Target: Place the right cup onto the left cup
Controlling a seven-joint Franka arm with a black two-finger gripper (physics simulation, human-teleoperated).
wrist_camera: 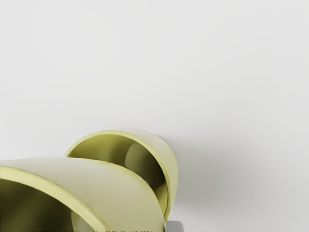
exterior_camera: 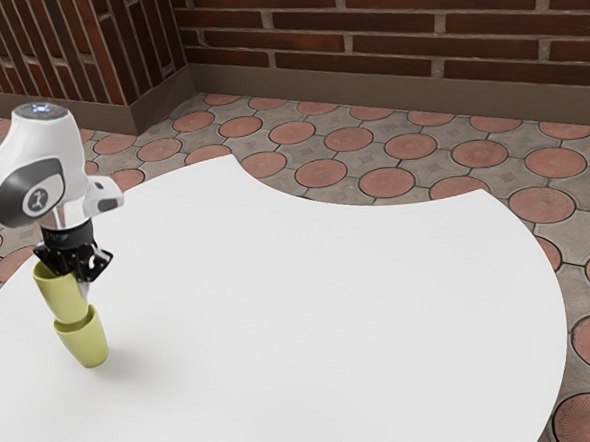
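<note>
One upper cup (exterior_camera: 59,295): yellow-green, a little tilted, above the mouth of the lower cup (exterior_camera: 84,343); if they touch, I cannot tell.
Gripper (exterior_camera: 75,280): it is closed on the upper cup.
Lower cup: same colour, it stands on the table.
Table (exterior_camera: 330,309): white, with curved edge.

Smooth matt yellow-green cups (exterior_camera: 84,339), plain matt white tabletop (exterior_camera: 311,310), rough brick wall (exterior_camera: 383,25), stone-like floor (exterior_camera: 386,150)
</note>
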